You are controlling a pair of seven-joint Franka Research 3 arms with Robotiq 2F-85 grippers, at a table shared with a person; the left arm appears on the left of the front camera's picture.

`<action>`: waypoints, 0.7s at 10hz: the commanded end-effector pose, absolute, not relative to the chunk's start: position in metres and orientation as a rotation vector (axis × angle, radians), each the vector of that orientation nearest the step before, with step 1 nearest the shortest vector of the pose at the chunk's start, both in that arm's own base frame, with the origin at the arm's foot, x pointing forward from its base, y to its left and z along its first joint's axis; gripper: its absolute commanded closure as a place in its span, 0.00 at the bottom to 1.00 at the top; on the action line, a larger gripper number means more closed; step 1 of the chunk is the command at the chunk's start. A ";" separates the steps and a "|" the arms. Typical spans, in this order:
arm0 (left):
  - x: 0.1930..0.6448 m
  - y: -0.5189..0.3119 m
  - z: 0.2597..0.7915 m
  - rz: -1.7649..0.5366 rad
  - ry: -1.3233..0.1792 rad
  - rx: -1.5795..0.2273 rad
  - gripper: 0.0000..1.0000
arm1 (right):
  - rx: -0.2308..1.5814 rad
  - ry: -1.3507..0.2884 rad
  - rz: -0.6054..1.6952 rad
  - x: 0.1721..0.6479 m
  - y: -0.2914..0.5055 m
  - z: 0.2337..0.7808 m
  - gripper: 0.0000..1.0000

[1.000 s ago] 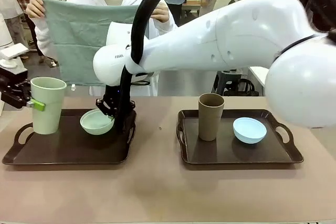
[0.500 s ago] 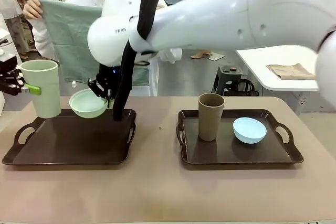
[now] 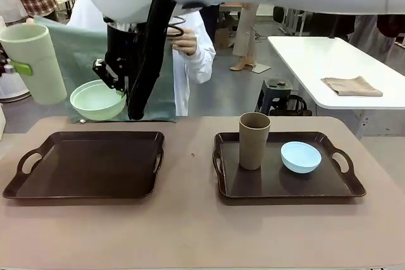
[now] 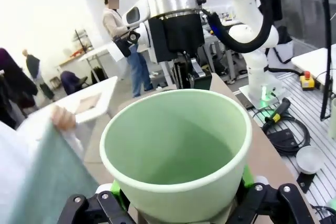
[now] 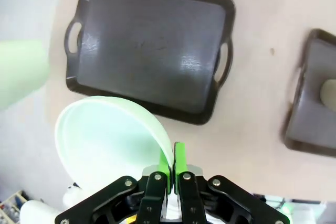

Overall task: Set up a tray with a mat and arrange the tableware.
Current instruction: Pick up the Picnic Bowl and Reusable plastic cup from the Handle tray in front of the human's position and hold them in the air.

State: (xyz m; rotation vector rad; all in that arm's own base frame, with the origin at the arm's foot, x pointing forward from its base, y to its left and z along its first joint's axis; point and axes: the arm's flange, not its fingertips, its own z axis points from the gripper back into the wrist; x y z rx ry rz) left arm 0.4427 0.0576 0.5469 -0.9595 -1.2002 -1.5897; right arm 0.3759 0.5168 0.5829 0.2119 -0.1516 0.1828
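Your left pincer [image 4: 181, 192] gripped the pale green tumbler [image 3: 35, 61] up past the left tray [image 3: 88, 162]'s outer edge while your right pincer [image 5: 173, 163] pinched the pale green bowl [image 3: 98, 100]'s rim above its far edge, tray floor wide open.

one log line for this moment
left hand: grips pale green tumbler | right hand: pinches pale green bowl rim | person: holds mat up

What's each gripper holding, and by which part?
Left gripper clasps the pale green tumbler around its upper wall; right gripper pinches the pale green bowl by its rim.
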 end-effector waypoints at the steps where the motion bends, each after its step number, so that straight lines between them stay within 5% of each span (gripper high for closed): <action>1: 0.435 0.063 0.552 -1.546 -1.199 -0.983 0.84 | 0.209 -0.185 0.148 0.372 0.507 0.575 1.00; 7: 0.443 0.058 0.547 -1.590 -1.200 -0.960 0.84 | 0.212 -0.152 0.183 0.376 0.517 0.583 1.00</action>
